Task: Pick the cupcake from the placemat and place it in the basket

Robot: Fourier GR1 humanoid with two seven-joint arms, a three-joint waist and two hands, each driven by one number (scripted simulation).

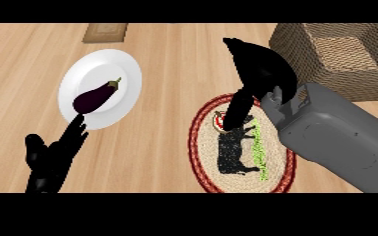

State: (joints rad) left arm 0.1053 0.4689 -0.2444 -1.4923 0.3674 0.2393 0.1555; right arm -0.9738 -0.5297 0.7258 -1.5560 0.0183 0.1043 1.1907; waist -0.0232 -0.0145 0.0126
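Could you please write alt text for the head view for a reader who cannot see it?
The right hand reaches down over a cupcake on a round placemat, with a wicker basket beyond it. At left, an eggplant lies on a white plate, and the open left hand rests.

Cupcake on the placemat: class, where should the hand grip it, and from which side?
Probably round its sides, from above. The cupcake sits low on the placemat's far part, and the right hand is over it, a finger partly hiding it. Its round body offers opposite sides for thumb and fingers.
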